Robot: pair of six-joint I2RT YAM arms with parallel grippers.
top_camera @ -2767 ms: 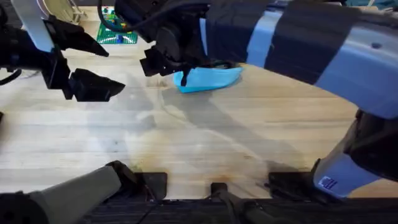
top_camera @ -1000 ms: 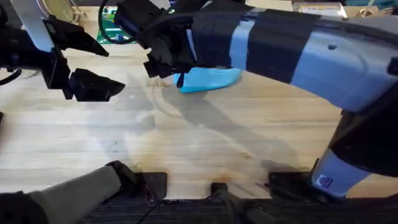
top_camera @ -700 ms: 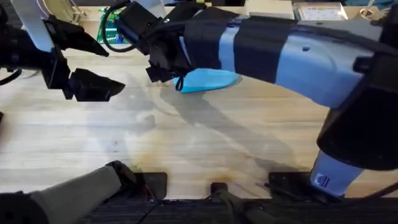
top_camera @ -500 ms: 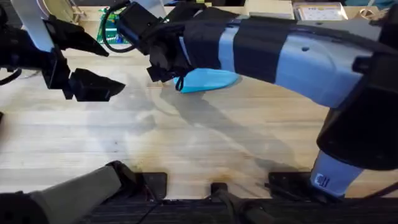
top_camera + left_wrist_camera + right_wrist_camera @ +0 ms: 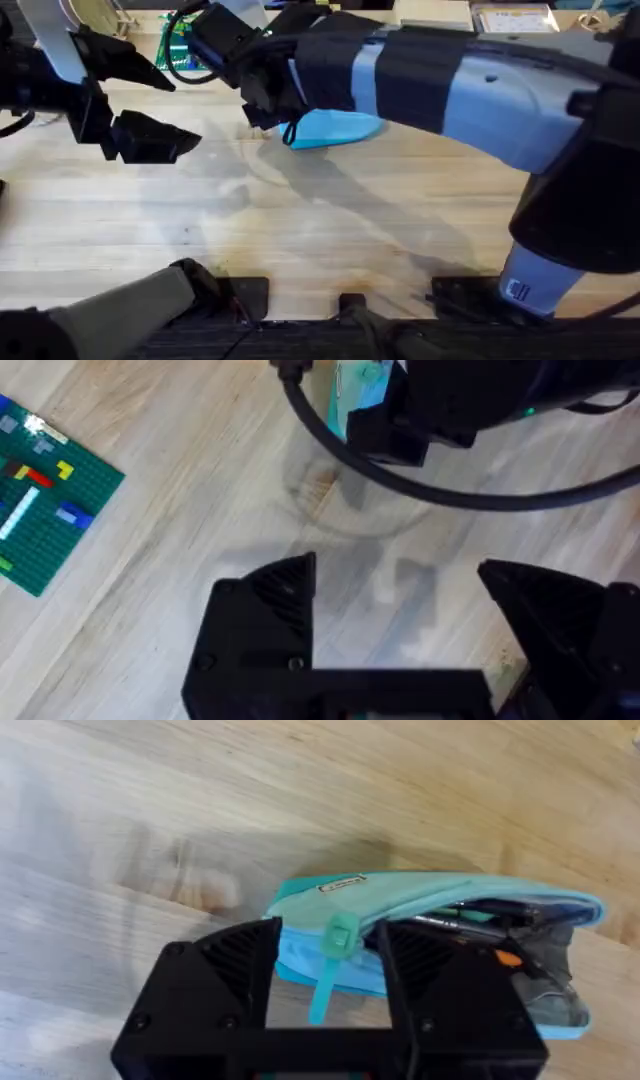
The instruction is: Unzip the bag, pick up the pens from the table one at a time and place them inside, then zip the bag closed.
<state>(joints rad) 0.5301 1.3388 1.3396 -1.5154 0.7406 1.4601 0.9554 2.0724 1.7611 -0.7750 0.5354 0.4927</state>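
1. I find the bag (image 5: pixel 440 935) on the desk (image 5: pixel 330 240) toward its far edge, about midway along it. In the overhead view most of it is covered by the right arm.
2. The bag's mouth is open along much of its length. Through the gap I see dark pens (image 5: pixel 500 915) lying inside. I cannot count them.
3. I see no pens loose on the bare desk surface in the overhead view, so I judge the loading step complete or nearly so. Parts hidden under the arms remain unchecked.
4. The right gripper (image 5: pixel 330 960) sits at the bag's left end, its jaws straddling the zip pull tab (image 5: pixel 335 945) with small gaps either side; I judge them not yet clenched on it.
5. The left gripper (image 5: pixel 395 610) hovers over the desk near its left edge, well apart from the bag, jaws released and holding nothing.
6. Remaining, in my judgement: grasp the tab and draw the zip closed along the bag's length.
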